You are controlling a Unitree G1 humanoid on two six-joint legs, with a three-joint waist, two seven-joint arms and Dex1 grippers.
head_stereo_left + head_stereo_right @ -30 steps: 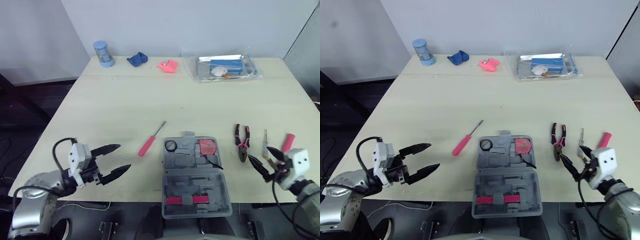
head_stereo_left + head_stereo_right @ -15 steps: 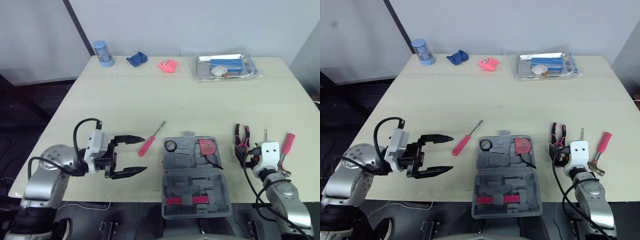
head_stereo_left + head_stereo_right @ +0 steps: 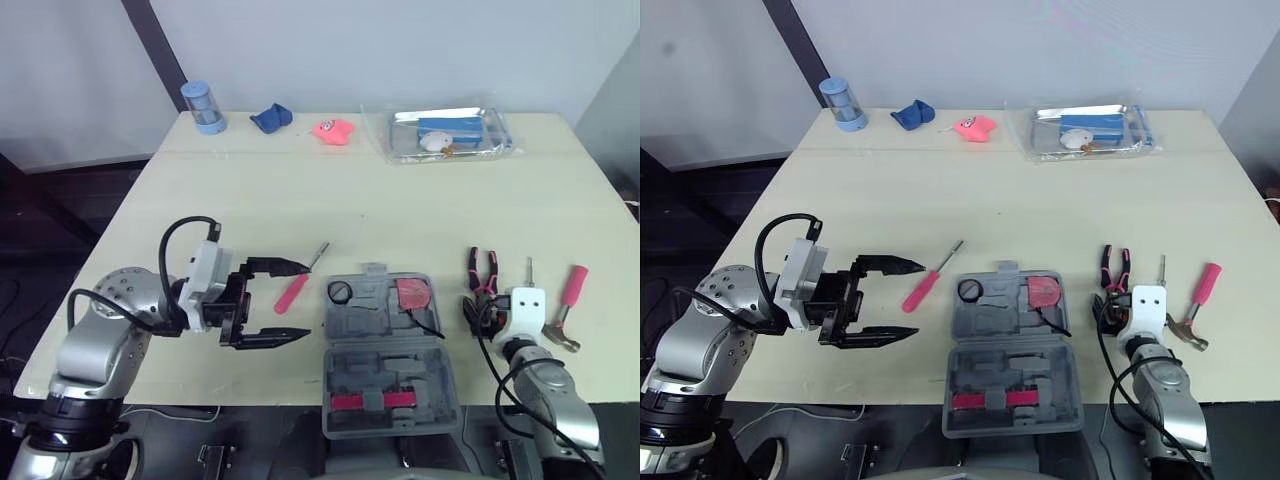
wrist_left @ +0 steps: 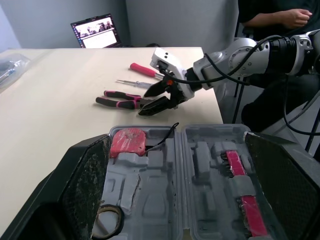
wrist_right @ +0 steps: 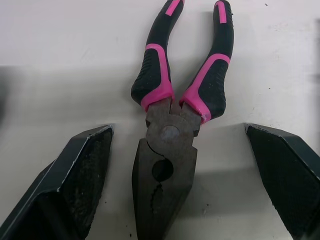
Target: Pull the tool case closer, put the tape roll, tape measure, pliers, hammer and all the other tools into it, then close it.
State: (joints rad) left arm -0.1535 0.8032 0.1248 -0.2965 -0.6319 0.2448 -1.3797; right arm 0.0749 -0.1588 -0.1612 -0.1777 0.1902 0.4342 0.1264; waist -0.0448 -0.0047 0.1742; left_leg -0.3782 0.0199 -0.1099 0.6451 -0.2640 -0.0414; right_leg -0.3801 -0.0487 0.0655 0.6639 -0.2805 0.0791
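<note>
The grey tool case (image 3: 385,365) lies open at the table's front edge. In its far half sit a tape roll (image 3: 342,291) and a red tape measure (image 3: 412,293). A pink-handled screwdriver (image 3: 298,285) lies just left of the case. My left gripper (image 3: 300,300) is open beside the case, its upper finger near the screwdriver. Right of the case lie black-and-pink pliers (image 5: 172,125), a thin screwdriver (image 3: 529,272) and a pink-handled hammer (image 3: 568,300). My right gripper (image 5: 177,132) is open, its fingers on either side of the pliers' head.
Along the far edge stand a blue cup (image 3: 200,107), a blue cloth (image 3: 270,119), a pink object (image 3: 334,130) and a clear bag of items (image 3: 450,133). In the left wrist view, a laptop (image 4: 96,31) and a seated person (image 4: 270,15) are beyond the table.
My left gripper has moved right, from the front edge to beside the case. My right gripper has swung left from near the hammer to the pliers' head.
</note>
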